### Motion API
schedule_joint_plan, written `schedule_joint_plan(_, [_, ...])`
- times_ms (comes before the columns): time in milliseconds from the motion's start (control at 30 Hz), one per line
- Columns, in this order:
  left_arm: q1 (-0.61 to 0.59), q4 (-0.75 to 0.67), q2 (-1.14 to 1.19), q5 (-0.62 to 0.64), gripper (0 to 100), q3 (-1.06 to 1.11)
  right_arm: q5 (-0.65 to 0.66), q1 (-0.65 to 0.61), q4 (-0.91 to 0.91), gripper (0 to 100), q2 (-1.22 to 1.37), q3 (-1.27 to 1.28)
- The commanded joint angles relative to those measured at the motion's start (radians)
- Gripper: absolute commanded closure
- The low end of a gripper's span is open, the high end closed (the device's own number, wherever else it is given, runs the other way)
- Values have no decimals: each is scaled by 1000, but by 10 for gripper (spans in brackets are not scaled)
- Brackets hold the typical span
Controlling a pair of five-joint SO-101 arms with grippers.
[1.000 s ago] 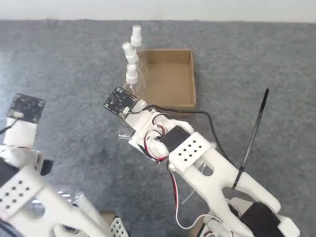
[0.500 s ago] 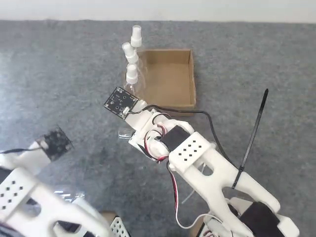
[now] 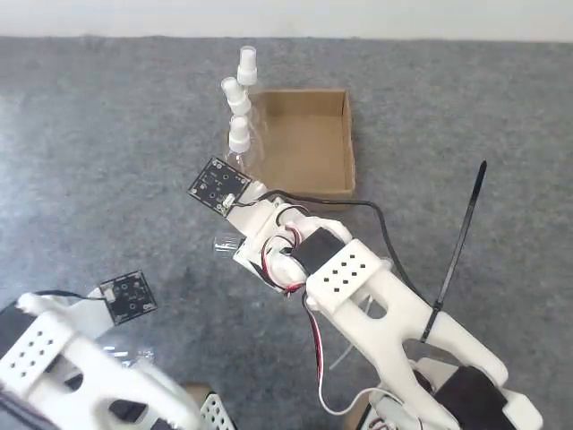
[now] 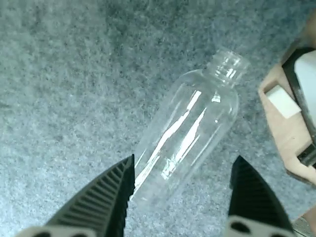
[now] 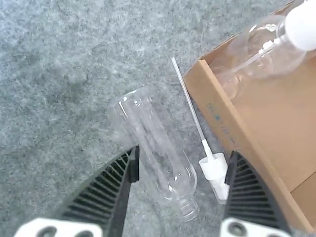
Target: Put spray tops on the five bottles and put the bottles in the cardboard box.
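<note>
Layout as I read it from the high view. The cardboard box [image 3: 304, 190] sits at the far centre of the table [image 3: 107, 134]. Three capped bottles [image 3: 239, 134] stand in a row, front to back, at its left wall; I cannot tell whether inside or outside.

Before the box's near left corner a capless bottle [image 5: 158, 158] lies on the table. A loose spray top [image 5: 213, 170] lies just beside it, between it and the box. The right gripper [image 5: 182, 155] hangs above, one finger on either side of the pair.

At the near left I see a second capless bottle [image 4: 187, 143] lying between the parted fingers of the left gripper [image 4: 185, 165]. A cable tie [image 3: 461, 237] is fastened round the right arm, its tail sticking out.
</note>
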Motion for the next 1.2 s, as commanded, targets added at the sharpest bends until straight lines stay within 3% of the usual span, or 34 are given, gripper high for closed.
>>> schedule_joint_plan(0, [5, -127, -2, -12, 705, 79, 14, 15, 1, 756, -54, -69])
schedule_joint_plan(233, [21, -270, -2, -3, 718, 206, 14, 15, 1, 756, -54, -69])
schedule_joint_plan(433, [83, -278, -2, 86, 863, 206, 14, 15, 2, 756, -62, -69])
schedule_joint_plan(733, [250, -264, -2, 454, 923, 117, 8, 15, 7, 756, -64, -72])
schedule_joint_plan(933, [353, -49, -2, 646, 924, -13, 8, 15, 7, 756, -65, -74])
schedule_joint_plan(1167, [560, 68, -2, 1016, 924, -70, 8, 15, 7, 756, -65, -74])
